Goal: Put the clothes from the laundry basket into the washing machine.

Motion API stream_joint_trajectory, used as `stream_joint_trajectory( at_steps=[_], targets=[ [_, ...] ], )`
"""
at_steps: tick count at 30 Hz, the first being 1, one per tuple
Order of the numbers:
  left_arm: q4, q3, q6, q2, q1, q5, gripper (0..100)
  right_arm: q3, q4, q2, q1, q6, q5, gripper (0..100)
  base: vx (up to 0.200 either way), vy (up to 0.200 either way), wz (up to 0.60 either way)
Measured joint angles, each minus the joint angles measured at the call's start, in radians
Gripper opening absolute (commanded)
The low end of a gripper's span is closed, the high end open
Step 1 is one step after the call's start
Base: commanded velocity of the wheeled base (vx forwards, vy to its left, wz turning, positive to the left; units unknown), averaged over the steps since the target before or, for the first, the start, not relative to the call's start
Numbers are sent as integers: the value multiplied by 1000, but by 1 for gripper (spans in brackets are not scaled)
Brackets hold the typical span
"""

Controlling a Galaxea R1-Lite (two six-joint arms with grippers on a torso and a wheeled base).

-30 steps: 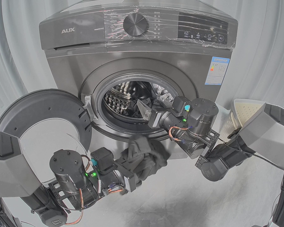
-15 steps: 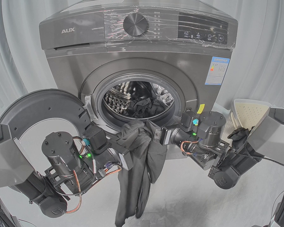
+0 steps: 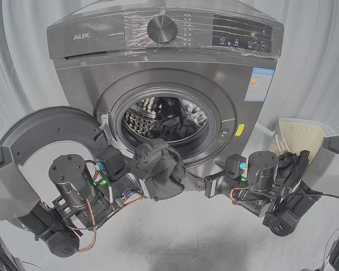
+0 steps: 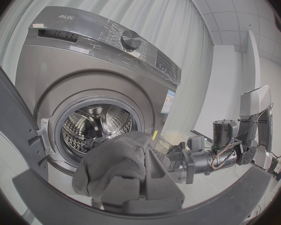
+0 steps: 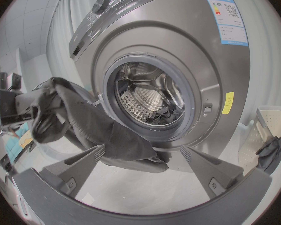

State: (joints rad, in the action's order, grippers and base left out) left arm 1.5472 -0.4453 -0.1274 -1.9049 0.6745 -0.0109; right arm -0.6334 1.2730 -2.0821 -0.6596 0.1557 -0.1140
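Holding dark garment bunched just below washing machine door opening, left gripper clamped on it. Right gripper just beside, fingers wide apart in right wrist view, empty. Head view: clothes in drum, another dark piece over laundry basket rim.

Left gripper: one finger in view over the dark garment.
Right gripper: in the head view its tip slips behind that garment. Touching or not, can't tell.
Drum clothes: one dark heap, number of pieces unclear.
Laundry basket: lower part behind the right arm.
Door: lower edge hidden by the left arm.
Panel: print too small to read.
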Motion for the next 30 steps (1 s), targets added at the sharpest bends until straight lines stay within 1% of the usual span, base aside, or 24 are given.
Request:
stream_joint_trajectory(
  at_steps=[3, 6, 11, 17, 24, 28, 29, 30],
  targets=[
    [0, -2, -1, -1, -4, 0, 0, 44, 21, 8, 0, -11, 45, 100, 0, 0, 0],
    [0, -2, -1, -4, -8, 1, 0, 74, 40, 12, -6, -16, 74, 100, 0, 0, 0],
    [0, -2, -1, -6, -11, 2, 0, 79, 44, 10, -15, -28, 82, 100, 0, 0, 0],
    [0, 4, 1, -6, -11, 8, 0, 36, 45, -7, -14, -29, 87, 100, 0, 0, 0],
    [1, 10, 1, -2, -1, 11, 0, -15, 45, -39, -13, -34, 108, 100, 0, 0, 0],
    [2, 12, -7, 1, 0, 11, 0, -60, 48, -68, -11, -43, 114, 100, 0, 0, 0],
    [1, 12, -9, 1, 0, 11, 0, -73, 52, -77, -11, -44, 117, 0, 0, 0, 0],
    [1, 13, -11, 1, 0, 11, 0, -83, 60, -86, -11, -46, 120, 0, 0, 0, 0]
  ],
)
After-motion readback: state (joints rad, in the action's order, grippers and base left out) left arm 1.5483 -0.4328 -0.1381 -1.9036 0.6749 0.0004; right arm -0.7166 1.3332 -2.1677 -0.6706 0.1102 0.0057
